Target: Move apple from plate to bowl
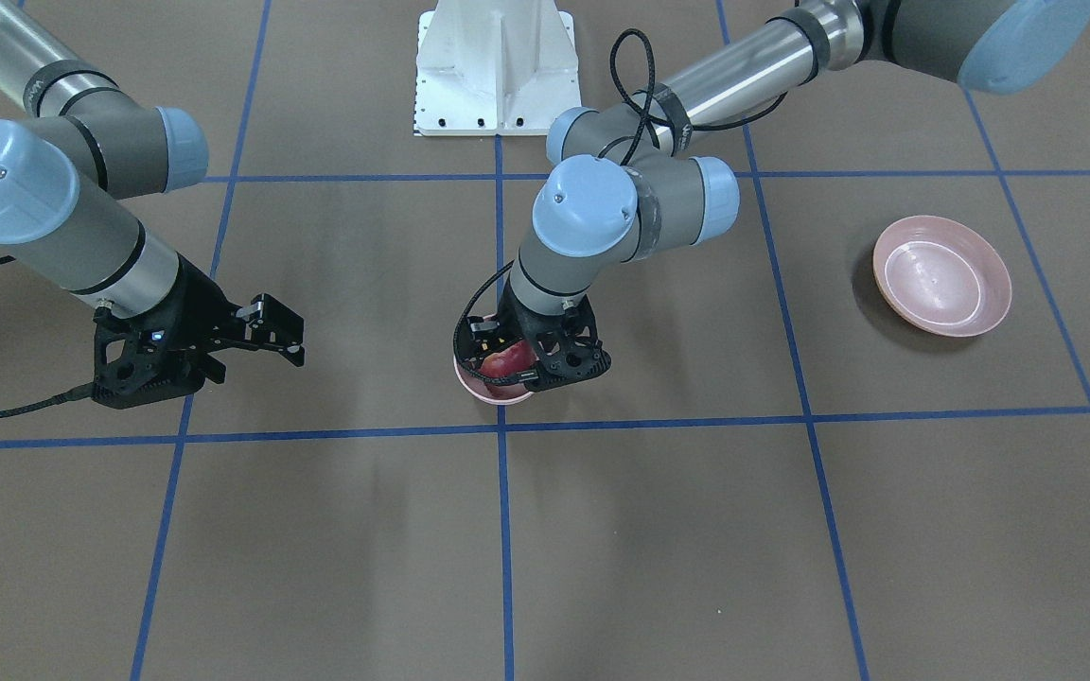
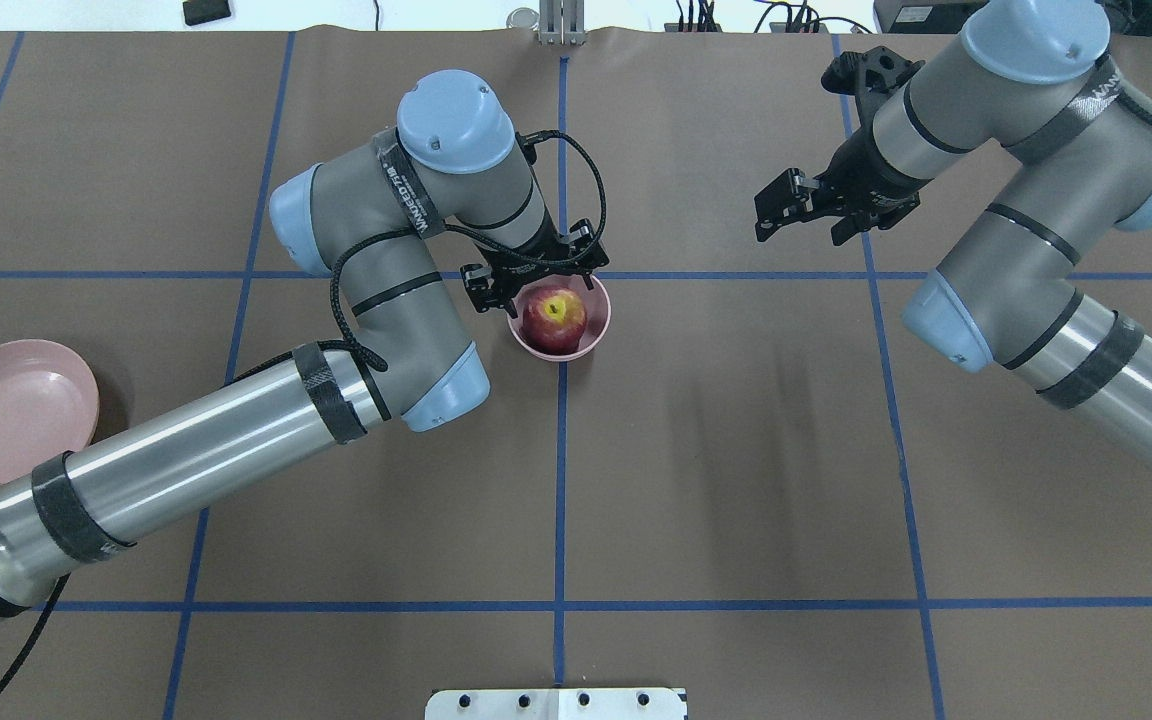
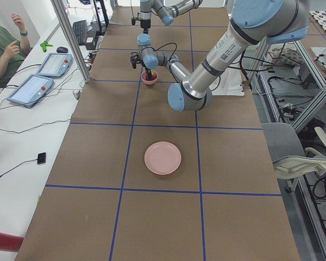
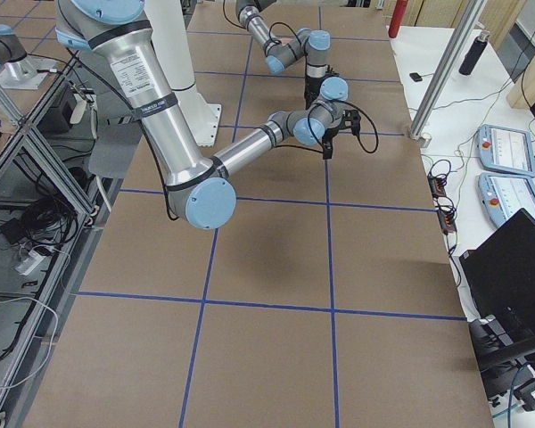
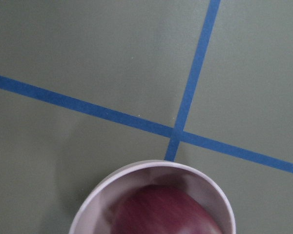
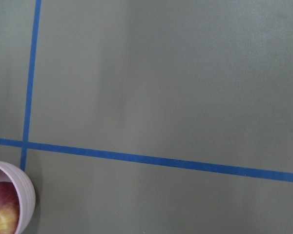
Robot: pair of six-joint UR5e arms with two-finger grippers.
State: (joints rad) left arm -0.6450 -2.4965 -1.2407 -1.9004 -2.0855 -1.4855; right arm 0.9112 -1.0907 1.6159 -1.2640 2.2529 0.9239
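Observation:
The dark-red apple (image 2: 554, 318) with its yellow stem patch sits inside the small deep pink bowl (image 2: 601, 308) near the table's centre. My left gripper (image 2: 534, 275) hovers just over the bowl's far side, jaws spread wider than the apple and not gripping it. In the front view the apple (image 1: 505, 359) shows between its fingers, over the bowl (image 1: 493, 395). The left wrist view shows the bowl (image 5: 151, 166) with the apple (image 5: 161, 212) in it. The wide pink plate (image 2: 11, 405) lies empty at the far left. My right gripper (image 2: 776, 208) is open and empty, well right of the bowl.
Blue tape lines divide the brown table into squares. The white robot base (image 1: 496, 66) stands at the robot's edge. The plate also shows in the front view (image 1: 942, 274) and the exterior left view (image 3: 162, 157). An operator sits beside the table (image 3: 5, 49).

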